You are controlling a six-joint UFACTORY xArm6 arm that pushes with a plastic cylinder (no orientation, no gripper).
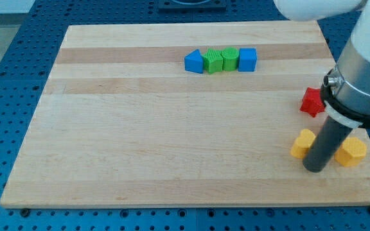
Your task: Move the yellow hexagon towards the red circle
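A yellow block [351, 152] that looks like a hexagon lies near the board's lower right corner. My tip [315, 168] rests on the board just to its left. The tip sits between this block and a second yellow block [302, 144], whose shape is unclear and which is close to or touching the rod. A red block [312, 101] with a pointed, star-like outline lies above them, next to the arm's body. No red circle shows; the arm hides part of the board's right edge.
A row of touching blocks lies at the view's top centre: a blue block [194, 61], two green blocks [213, 61] [229, 59] and a blue cube [248, 59]. The wooden board's [140, 128] right edge runs close to the yellow blocks.
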